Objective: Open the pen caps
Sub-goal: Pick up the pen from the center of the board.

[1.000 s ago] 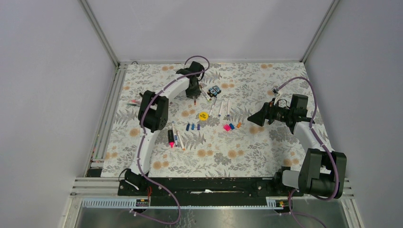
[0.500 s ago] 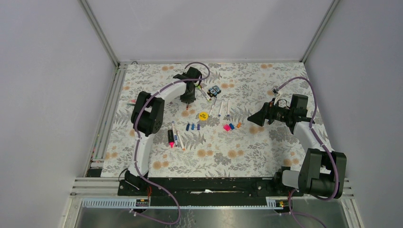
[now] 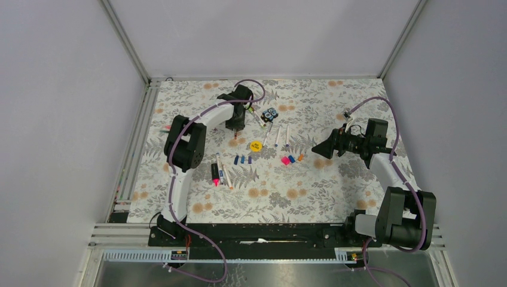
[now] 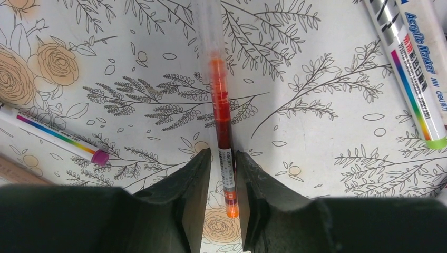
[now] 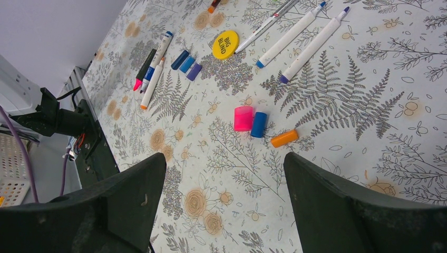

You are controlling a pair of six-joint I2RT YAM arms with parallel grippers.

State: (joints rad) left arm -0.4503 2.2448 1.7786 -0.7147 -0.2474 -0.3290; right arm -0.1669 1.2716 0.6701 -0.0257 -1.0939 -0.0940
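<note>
My left gripper [image 3: 237, 124] is at the far middle of the table, pointing down. In the left wrist view its jaws [image 4: 221, 155] are closing around a red pen [image 4: 220, 110] with a clear cap and an orange end. Its tip shows below the gripper in the top view [image 3: 237, 136]. My right gripper [image 3: 315, 149] is open wide and empty [image 5: 224, 158], just right of loose pen caps: pink [image 5: 243, 118], blue [image 5: 258, 125], orange [image 5: 284, 138]. More caps [image 5: 185, 63] lie by the yellow disc [image 5: 225, 45].
Other pens lie nearby: a white marker [image 4: 411, 68] at the right and one with a purple end [image 4: 52, 134] at the left of the left wrist view. A black-and-pink highlighter [image 3: 214, 174] and a black-and-blue block [image 3: 270, 113] lie on the flowered cloth.
My left gripper has moved a little left and nearer, and the red pen has gone with it. The right arm has not moved.
</note>
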